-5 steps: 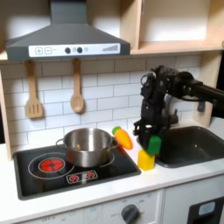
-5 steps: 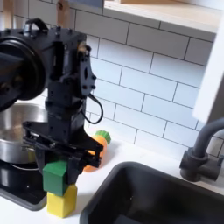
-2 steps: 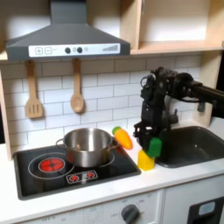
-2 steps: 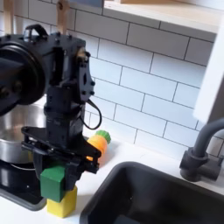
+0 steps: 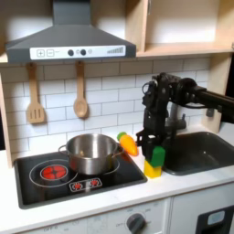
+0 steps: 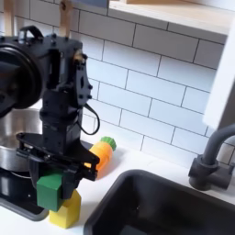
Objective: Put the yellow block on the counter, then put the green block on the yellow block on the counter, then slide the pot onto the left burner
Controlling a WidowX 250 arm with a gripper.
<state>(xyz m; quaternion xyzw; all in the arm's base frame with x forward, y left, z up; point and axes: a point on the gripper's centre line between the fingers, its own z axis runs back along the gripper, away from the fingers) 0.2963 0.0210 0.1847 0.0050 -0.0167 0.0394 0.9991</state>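
Observation:
The yellow block stands on the off-white counter between the cooktop and the sink. Directly over it is the green block, with my gripper shut on it from above. I cannot tell whether the green block touches the yellow one. In the second exterior view the green block sits a little left of the yellow block. The steel pot rests on the right burner in the first exterior view. The left burner lies bare.
An orange carrot toy lies behind the blocks beside the pot. The dark sink with its faucet is on the right in both exterior views. Wooden utensils hang on the tiled wall.
My gripper has come down with the green block, which moved leftward in the second exterior view and closer to the yellow block. The pot and the carrot have not moved.

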